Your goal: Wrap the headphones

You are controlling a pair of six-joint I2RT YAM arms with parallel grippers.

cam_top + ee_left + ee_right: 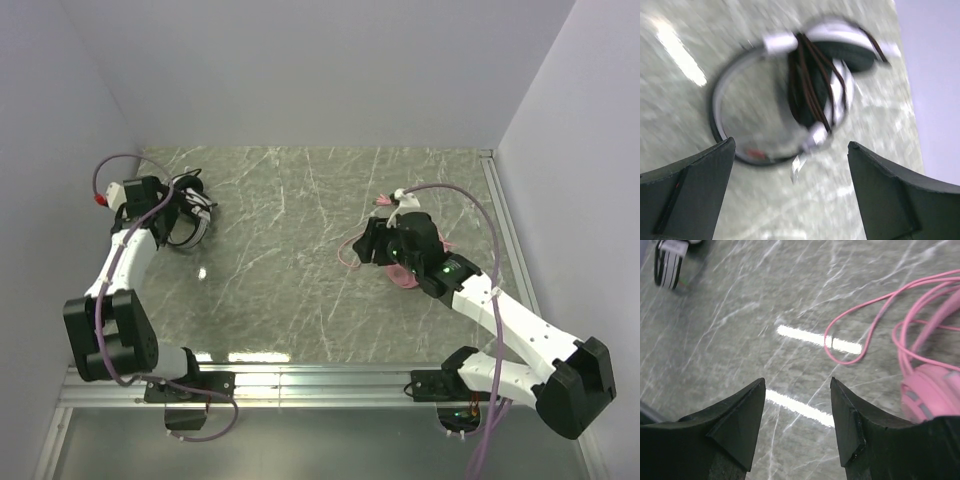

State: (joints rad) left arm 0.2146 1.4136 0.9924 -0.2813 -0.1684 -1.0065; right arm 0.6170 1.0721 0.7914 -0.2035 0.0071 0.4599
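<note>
Left claw hangs released over the black-and-white headset at the worktop's ten o'clock, black cable bundled on it, while the right claw, empty too, likely lines up the loose pink cable at three o'clock, beside the pink headset.

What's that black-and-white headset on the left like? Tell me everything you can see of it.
The black-and-white headset lies flat on the marbled grey-green table, at its far left. Its headband forms a ring, black outside and pale inside. The two ear cups are white with dark cushions and sit tucked together at one side. A dark cable appears looped several times around them, though the picture is blurred. It looks like plastic. The left hand hovers open above it, apparently not touching.
</note>
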